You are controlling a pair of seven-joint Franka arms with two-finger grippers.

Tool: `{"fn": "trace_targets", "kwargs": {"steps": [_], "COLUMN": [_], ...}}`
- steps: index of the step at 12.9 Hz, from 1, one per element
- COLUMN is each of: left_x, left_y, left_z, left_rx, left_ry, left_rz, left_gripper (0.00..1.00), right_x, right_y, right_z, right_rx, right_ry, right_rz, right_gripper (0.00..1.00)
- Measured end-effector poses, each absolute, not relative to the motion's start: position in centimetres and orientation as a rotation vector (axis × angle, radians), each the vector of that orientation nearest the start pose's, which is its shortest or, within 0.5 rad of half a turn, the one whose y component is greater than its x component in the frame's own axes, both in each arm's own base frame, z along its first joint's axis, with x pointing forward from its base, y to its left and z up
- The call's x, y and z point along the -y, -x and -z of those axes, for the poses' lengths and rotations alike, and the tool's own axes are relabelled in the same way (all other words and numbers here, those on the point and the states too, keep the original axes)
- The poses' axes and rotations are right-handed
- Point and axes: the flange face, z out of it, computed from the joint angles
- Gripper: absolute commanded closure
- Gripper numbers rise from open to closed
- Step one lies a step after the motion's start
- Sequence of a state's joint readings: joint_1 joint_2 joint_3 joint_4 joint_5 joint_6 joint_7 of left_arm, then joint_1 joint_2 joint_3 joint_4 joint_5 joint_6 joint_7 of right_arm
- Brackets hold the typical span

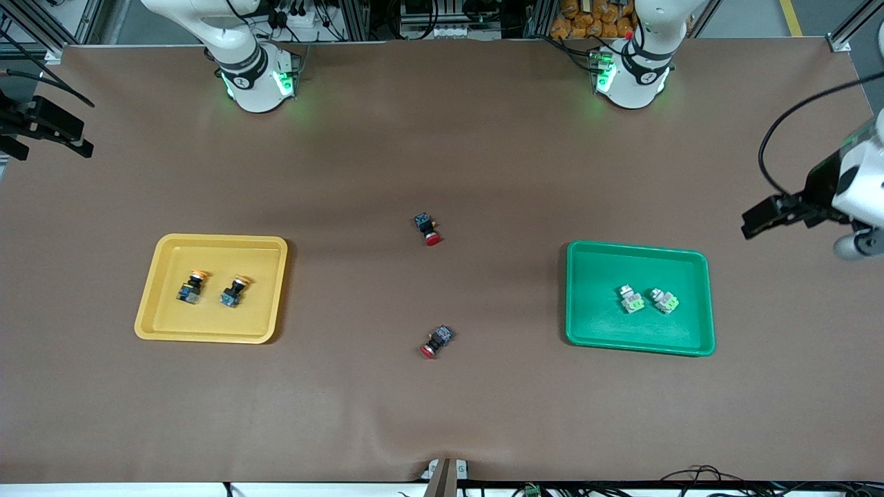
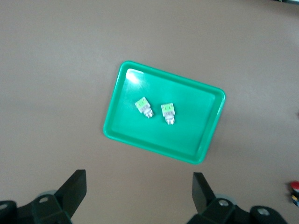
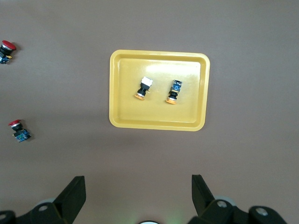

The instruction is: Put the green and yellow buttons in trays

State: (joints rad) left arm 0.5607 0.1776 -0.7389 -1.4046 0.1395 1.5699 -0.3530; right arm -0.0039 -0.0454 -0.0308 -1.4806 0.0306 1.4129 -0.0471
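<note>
Your right pincer (image 3: 135,196) hangs open high above the table (image 1: 442,414) near the yellow tray (image 1: 160,276), which holds both yellow buttons (image 1: 192,286) side by side. Two red buttons (image 1: 428,229) lie mid-table. The green tray (image 1: 587,324) holds both green buttons (image 1: 631,298); your left pincer (image 2: 139,196) hangs open above.

2 yellow btns (image 1: 213,290) in yellow tray (image 1: 159,276), 2 green btns (image 1: 648,299) in green tray (image 1: 594,290).
</note>
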Motion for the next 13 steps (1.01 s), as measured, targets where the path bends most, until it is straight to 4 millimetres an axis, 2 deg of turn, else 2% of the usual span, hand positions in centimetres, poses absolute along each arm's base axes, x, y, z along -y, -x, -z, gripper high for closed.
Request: {"fn": "trace_targets", "kwargs": {"steps": [4,6,9,13], "left_x": [4.1,3.8,5.4,6.5], "left_y": [-56.6,-55.1,-52.4,-49.0], "left_z": [-65.2,-65.4,-65.0,-65.0], "left_rx": [0.291,0.3,0.263,0.227], "left_ry": [3.128,3.138,3.124,3.117], "left_rz": [0.029,0.01,-0.023,-0.035], "left_gripper": [0.0,0.0,0.0,0.0], "right_x": [1.5,1.5,1.6,1.7], "right_y": [-52.3,-52.3,-52.3,-52.3], "right_z": [-67.7,-67.7,-67.7,-67.7], "right_rx": [0.026,0.025,0.022,0.021], "right_ry": [3.109,3.109,3.109,3.109], "right_rz": [-0.035,-0.035,-0.035,-0.036], "right_gripper": [0.0,0.0,0.0,0.0]}}
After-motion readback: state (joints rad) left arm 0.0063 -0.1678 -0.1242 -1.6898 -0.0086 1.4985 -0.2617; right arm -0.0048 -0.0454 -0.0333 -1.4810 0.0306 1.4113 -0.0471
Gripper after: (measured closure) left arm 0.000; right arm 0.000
